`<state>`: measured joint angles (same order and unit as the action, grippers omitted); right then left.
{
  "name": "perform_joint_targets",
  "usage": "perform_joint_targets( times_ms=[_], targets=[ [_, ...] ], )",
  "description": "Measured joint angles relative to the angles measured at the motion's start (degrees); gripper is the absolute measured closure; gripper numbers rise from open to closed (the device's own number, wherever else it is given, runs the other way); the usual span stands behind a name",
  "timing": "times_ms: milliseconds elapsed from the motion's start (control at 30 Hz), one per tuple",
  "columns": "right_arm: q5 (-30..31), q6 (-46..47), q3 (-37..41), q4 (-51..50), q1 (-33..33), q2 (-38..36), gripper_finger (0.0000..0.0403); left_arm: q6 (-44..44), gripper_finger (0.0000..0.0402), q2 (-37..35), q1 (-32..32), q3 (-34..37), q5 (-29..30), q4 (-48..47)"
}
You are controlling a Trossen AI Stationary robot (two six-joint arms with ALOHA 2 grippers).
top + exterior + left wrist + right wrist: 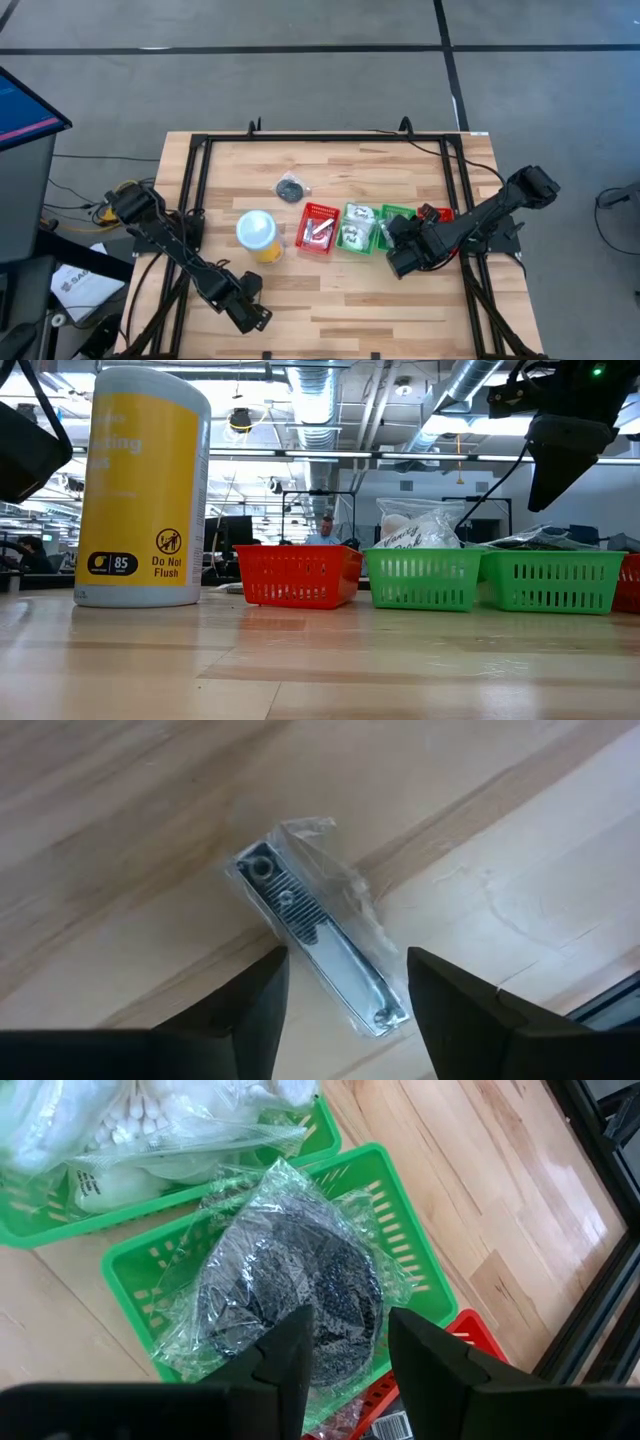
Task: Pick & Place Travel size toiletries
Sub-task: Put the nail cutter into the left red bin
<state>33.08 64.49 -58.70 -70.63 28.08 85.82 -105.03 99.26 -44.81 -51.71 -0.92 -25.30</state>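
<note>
A silvery nail clipper in clear wrap point(312, 932) lies flat on the wood near the table's near edge. My left gripper point(345, 1010) point(255, 318) is open over it, one finger on either side of its end. It does not show in the high view. My right gripper point(348, 1355) point(400, 258) is open above a dark grey disc in clear wrap point(290, 1280), which lies in a green bin point(405, 1230). The low view shows this gripper point(558, 465) well above the bin point(553, 580). White packets point(140, 1130) fill the neighbouring green bin point(355, 230). Another wrapped dark disc point(292, 187) lies on the table.
The yellow cup with a white lid point(258, 236) stands left of a red bin point(318, 228) holding silvery-white items. A second red bin point(437, 213) sits right of the green ones. A black frame point(300, 137) borders the table; bare wood lies along the near side.
</note>
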Motion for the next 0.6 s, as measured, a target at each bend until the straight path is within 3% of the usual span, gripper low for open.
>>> perform_joint_targets(
  times_ms=[233,600],
  targets=[
    [0.00,-0.04,0.00,0.43,0.00,0.00,0.0280,0.26,0.0230,0.11,-0.05,0.07,0.50,-0.42],
    [0.00,-0.04,0.00,0.48,0.00,0.00,0.0280,0.54,0.0361,0.20,-0.05,0.09,0.37,-2.79]
  ],
)
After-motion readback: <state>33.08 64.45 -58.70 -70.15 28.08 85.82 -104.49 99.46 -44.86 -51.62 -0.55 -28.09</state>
